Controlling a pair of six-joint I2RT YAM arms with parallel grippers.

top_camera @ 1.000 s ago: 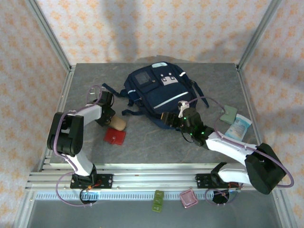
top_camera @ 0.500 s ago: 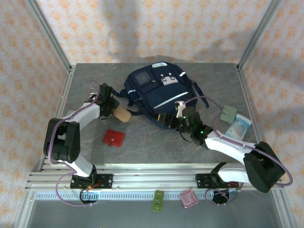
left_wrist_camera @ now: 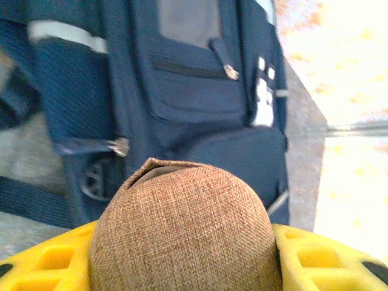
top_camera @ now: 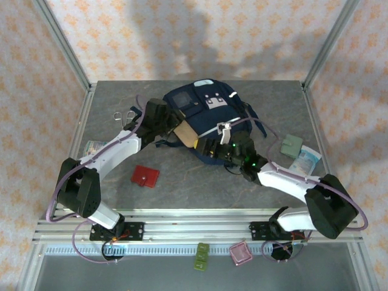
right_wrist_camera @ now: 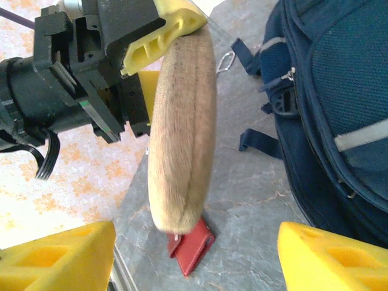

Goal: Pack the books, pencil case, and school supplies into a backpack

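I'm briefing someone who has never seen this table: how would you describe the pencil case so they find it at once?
Find the big navy backpack in the middle of the table; at its left side the left arm's end effector grips something. That is the pencil case: a tan woven oblong with a rounded end, unlike the flat red square lying nearer the arms.

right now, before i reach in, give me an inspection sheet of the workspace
surface: grey table
job's things: backpack at the back; case held up at its near side; red square on table
clutter: green pad and blue packet, right; small packet, left edge
grippers: left gripper, jaws shut on case; right gripper, jaws open
cables: purple cable along each arm
surroundings: patterned walls, metal posts
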